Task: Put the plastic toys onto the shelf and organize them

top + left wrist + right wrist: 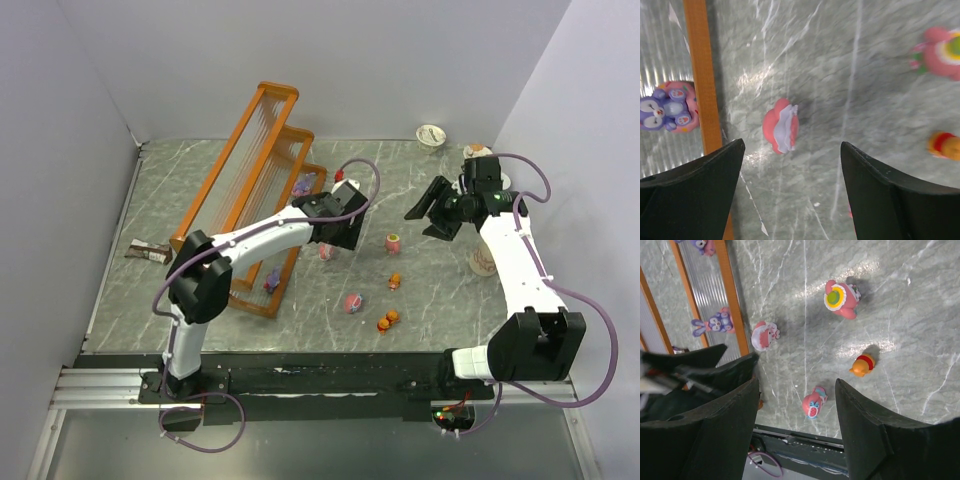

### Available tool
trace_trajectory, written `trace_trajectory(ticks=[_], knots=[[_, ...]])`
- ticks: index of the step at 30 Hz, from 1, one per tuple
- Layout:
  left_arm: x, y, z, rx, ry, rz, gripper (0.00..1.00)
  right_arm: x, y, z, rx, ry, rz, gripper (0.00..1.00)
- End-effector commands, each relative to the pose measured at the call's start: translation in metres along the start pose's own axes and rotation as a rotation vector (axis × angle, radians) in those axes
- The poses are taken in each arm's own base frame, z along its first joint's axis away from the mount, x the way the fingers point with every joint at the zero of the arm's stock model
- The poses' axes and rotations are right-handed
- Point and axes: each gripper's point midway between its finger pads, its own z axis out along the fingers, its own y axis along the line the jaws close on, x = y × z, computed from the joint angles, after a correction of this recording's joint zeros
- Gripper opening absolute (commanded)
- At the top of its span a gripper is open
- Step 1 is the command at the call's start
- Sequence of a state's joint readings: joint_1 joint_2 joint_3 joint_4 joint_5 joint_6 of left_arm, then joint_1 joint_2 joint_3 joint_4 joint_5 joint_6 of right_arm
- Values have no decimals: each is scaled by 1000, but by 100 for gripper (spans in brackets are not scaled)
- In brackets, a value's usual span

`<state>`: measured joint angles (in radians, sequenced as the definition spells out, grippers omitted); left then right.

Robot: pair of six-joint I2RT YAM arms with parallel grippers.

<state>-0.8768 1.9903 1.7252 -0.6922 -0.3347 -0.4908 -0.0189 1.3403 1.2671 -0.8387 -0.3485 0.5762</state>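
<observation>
The orange-brown stepped shelf (262, 180) stands at the back left. Purple toys sit on its tiers (300, 185), (270, 283); one purple bear shows in the left wrist view (667, 107). My left gripper (332, 232) is open and empty, hovering just over a pink-and-white toy (781, 125) that lies on the table beside the shelf's rail (702, 75). My right gripper (430, 210) is open and empty, raised above the table. Under it lie a pink toy (841, 298), an orange toy (861, 365) and another pink toy (813, 402).
Two orange toys (388, 320) lie near the front. Foil-lidded cups (431, 134) stand at the back right, and a beige container (482, 262) beside the right arm. A brown wrapper (148, 250) lies left of the shelf. Walls close in at the back and sides.
</observation>
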Motion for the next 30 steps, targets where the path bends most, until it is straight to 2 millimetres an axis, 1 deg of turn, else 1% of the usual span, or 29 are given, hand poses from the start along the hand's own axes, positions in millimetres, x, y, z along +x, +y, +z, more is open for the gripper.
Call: trace_trajectory(ticks=[1, 6, 9, 10, 15, 16, 18, 19, 21, 22, 24, 25, 26, 27, 28, 30], knots=[[18, 5, 25, -53, 16, 26, 82, 0, 2, 2, -28, 4, -14, 68], [25, 1, 37, -37, 23, 26, 80, 0, 3, 5, -34, 17, -12, 68], [31, 3, 44, -40, 37, 13, 76, 1, 3, 6, -35, 23, -10, 68], [34, 5, 47, -45, 45, 11, 73, 2, 3, 6, -37, 24, -9, 68], [35, 10, 53, -43, 48, -7, 65, 3, 2, 8, -36, 31, -2, 67], [34, 11, 53, -44, 46, -9, 61, 3, 2, 8, -36, 31, -2, 67], [35, 12, 54, -45, 48, -5, 57, 3, 2, 9, -36, 31, -2, 67], [35, 12, 53, -43, 47, -3, 53, 3, 1, 9, -35, 32, -3, 67], [36, 13, 54, -43, 49, 0, 50, 3, 1, 10, -32, 32, 1, 67], [37, 13, 55, -47, 49, -1, 45, 4, 1, 10, -33, 33, -2, 66], [37, 14, 54, -51, 50, 0, 40, 3, 1, 10, -34, 31, 0, 67], [37, 14, 54, -52, 48, -1, 34, 4, 1, 10, -34, 32, -1, 66], [36, 15, 53, -53, 47, -1, 31, 4, 1, 10, -34, 33, -1, 66], [35, 15, 52, -53, 44, 0, 28, 4, 1, 10, -34, 35, 3, 66], [34, 15, 50, -56, 47, 1, 21, 4, 1, 11, -35, 37, 3, 66], [28, 17, 46, -62, 39, 0, 15, 4, 2, 11, -39, 37, 4, 66]])
